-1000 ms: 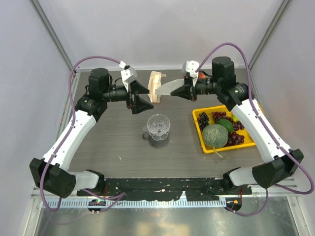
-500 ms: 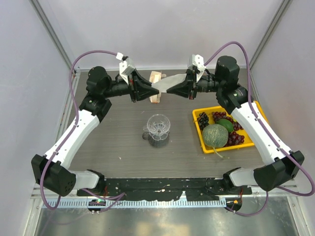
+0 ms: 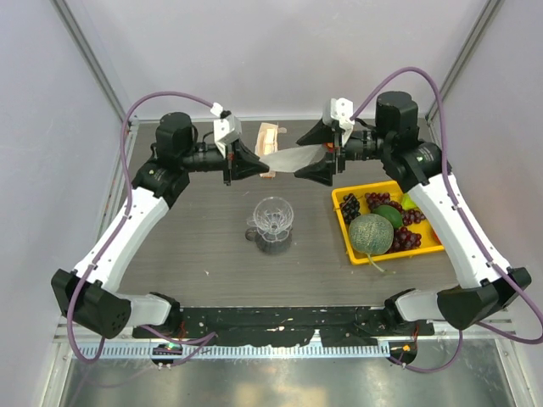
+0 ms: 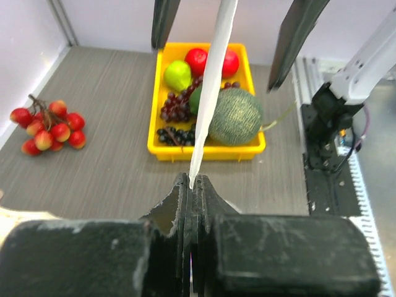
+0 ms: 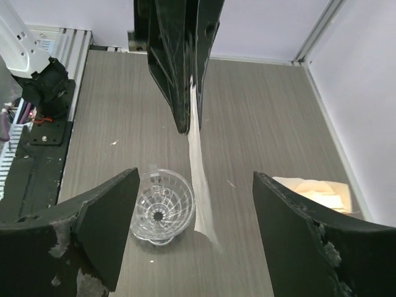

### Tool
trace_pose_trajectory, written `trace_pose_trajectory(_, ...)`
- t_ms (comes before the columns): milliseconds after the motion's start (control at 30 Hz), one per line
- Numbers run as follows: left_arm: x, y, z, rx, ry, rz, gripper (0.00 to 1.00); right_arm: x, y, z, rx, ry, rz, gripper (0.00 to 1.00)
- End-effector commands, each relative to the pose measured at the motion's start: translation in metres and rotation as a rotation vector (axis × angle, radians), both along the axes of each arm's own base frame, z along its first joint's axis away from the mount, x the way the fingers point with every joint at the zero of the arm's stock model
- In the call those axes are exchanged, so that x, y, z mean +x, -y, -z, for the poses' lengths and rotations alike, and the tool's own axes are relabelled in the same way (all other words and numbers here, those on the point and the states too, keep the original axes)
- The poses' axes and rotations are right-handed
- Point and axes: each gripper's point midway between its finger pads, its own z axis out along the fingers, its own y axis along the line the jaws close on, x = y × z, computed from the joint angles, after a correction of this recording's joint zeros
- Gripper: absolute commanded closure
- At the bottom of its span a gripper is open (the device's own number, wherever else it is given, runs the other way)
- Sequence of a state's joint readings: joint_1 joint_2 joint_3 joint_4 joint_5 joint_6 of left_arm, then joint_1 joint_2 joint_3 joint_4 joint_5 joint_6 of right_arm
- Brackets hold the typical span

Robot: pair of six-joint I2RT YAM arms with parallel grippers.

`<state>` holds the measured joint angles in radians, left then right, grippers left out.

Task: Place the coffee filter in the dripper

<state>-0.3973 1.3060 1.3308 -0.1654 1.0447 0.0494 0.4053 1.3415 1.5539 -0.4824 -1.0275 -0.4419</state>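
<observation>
The coffee filter point(image 3: 293, 158), a thin flat white paper, hangs in the air above the back of the table. My left gripper point(image 3: 260, 164) is shut on its narrow end; in the left wrist view the paper point(image 4: 210, 93) runs edge-on out of the closed gripper point(image 4: 192, 182). My right gripper point(image 3: 316, 154) is open, and the filter's wide end point(image 5: 199, 179) floats between its spread fingers point(image 5: 105, 216) without touching them. The clear ribbed dripper point(image 3: 273, 219) stands at the table's middle, below and in front of the filter, also in the right wrist view point(image 5: 159, 204).
A beige pack of filters point(image 3: 269, 136) lies at the back behind the grippers, and the pack point(image 5: 315, 192) also shows in the right wrist view. A yellow tray point(image 3: 343, 227) at the right holds a melon point(image 3: 371, 234), grapes and other fruit. A bunch of red fruit point(image 4: 46, 127) lies on the table.
My left gripper closed on the filter's narrow end. My right gripper, which was holding the filter, opened and let it go. Both arms rose slightly.
</observation>
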Motion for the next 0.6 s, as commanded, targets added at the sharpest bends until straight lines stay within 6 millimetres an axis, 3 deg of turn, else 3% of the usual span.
trace_pose_trajectory(0,0.001,-0.016,0.007,0.124,0.213,-0.036,1.00,-0.015,0.017,-0.020,-0.075,0.130,0.013,0.17)
trace_pose_trajectory(100,0.019,-0.029,0.011,0.231,0.477,-0.080,1.00,-0.025,0.023,-0.025,-0.102,0.085,0.018,0.07)
trace_pose_trajectory(167,0.028,-0.035,0.005,0.290,0.708,-0.082,1.00,-0.031,0.024,-0.035,-0.086,0.035,0.023,0.06)
trace_pose_trajectory(233,0.034,-0.038,-0.013,0.281,0.913,-0.123,1.00,-0.034,0.022,-0.047,-0.055,-0.027,0.025,0.05)
trace_pose_trajectory(267,0.034,-0.038,-0.025,0.259,1.026,-0.136,1.00,-0.027,0.019,-0.044,-0.056,-0.064,0.028,0.05)
trace_pose_trajectory(367,0.012,-0.028,-0.045,0.215,1.314,-0.069,1.00,-0.013,0.017,-0.049,-0.039,-0.147,0.047,0.04)
trace_pose_trajectory(467,-0.025,-0.014,-0.047,0.155,1.579,0.066,1.00,0.000,0.015,-0.052,-0.034,-0.218,0.035,0.01)
trace_pose_trajectory(567,-0.056,-0.002,-0.048,0.079,1.798,0.162,1.00,-0.001,0.010,-0.049,-0.045,-0.241,-0.015,0.00)
